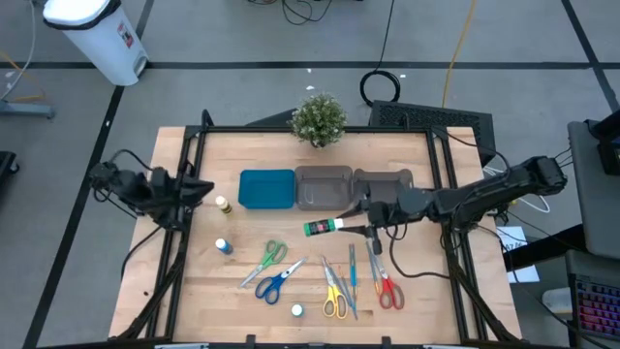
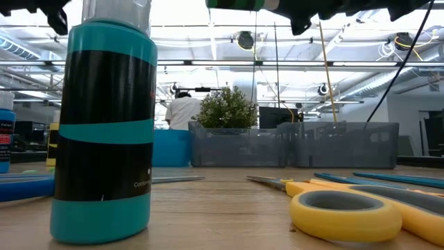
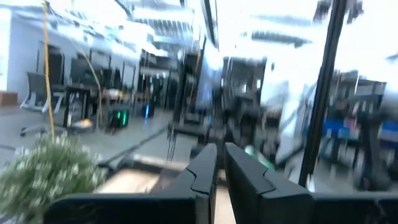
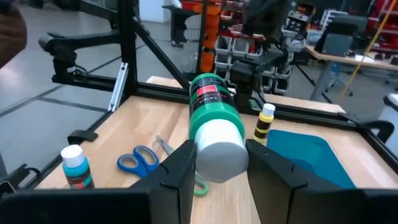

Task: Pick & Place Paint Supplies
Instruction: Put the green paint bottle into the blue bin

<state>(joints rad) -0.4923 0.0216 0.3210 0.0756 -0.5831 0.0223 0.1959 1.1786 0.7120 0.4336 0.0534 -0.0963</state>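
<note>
Paint supplies are lying across the table (image 1: 407,291) as the right gripper (image 1: 360,227) is holding a green bottle (image 1: 320,228) sideways in the air, just in front of the grey bins (image 1: 354,186), its fingers clamped on the white cap. The left gripper (image 1: 199,191) is moving at the table's left edge, fingers nearly touching, gripping nothing. Scissors with green (image 1: 271,254), blue (image 1: 274,283), yellow (image 1: 333,296) and red (image 1: 386,286) handles are resting near the front. Yellow (image 1: 223,204), blue (image 1: 224,246) and teal (image 1: 296,310) bottles are standing apart.
</note>
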